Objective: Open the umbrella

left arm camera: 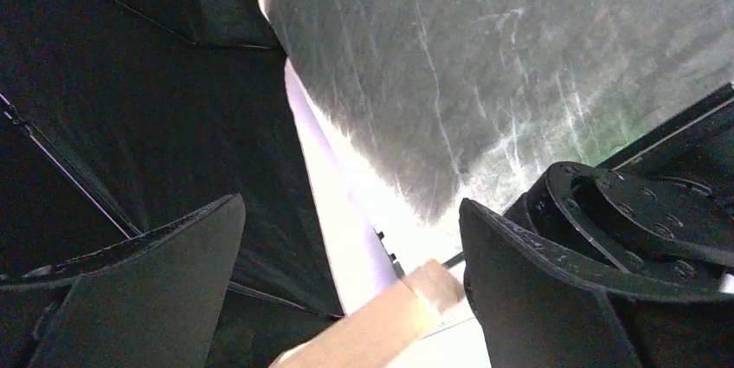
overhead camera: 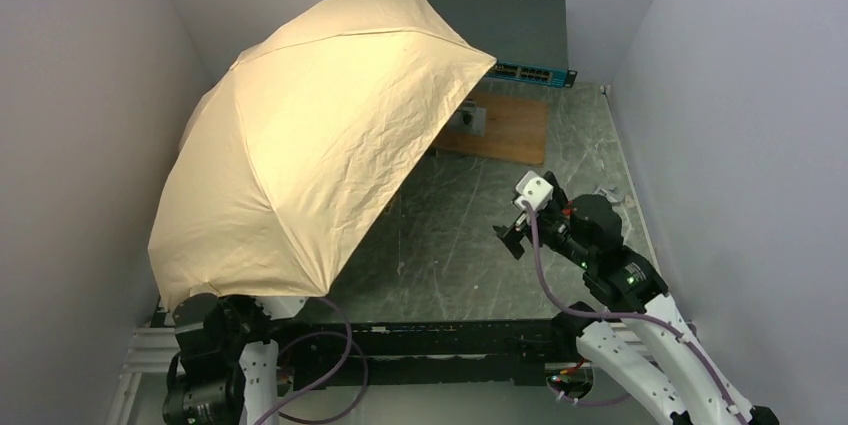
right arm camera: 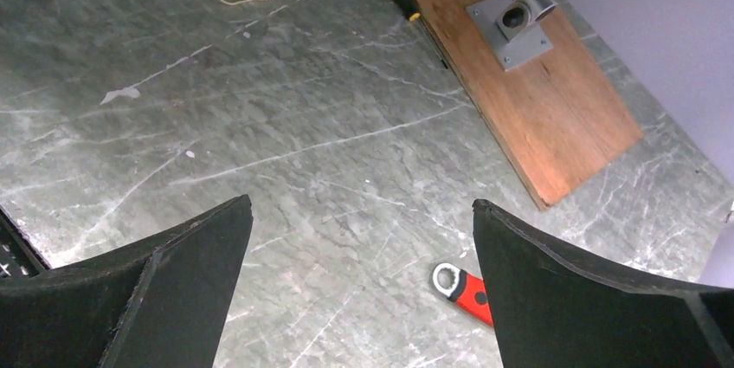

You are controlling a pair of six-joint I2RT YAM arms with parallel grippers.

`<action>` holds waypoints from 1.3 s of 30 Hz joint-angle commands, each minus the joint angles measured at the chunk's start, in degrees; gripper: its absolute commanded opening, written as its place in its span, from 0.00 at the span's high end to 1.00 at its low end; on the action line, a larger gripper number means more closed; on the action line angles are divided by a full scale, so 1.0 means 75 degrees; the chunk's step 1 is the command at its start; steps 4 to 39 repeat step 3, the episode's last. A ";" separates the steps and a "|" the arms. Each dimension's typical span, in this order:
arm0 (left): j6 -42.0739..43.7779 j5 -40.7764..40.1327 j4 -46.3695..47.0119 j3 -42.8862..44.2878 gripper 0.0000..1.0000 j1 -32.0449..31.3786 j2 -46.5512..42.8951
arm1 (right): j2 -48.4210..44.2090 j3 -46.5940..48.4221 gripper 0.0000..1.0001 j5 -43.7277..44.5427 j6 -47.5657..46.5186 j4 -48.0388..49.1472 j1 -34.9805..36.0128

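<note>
The umbrella (overhead camera: 320, 135), fully spread, leans over the nine-o'clock side of the table (overhead camera: 480, 235); we judge the task done, hence left end effector (left arm camera: 348, 203) and right end effector (right arm camera: 362, 202) gape wide, empty.

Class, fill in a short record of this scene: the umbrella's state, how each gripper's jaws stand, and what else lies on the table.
umbrella: open, cream canopy spread over the left of the table
left gripper: jaws wide apart, beneath the black lining
right gripper: jaws wide apart, empty, above the table
also present: network switch, wooden board, red tool
</note>
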 commanded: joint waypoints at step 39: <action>0.0135 0.0115 0.0654 -0.0077 0.00 0.0212 -0.1300 | -0.0369 0.0022 0.00 0.0175 -0.0371 -0.0290 -0.0018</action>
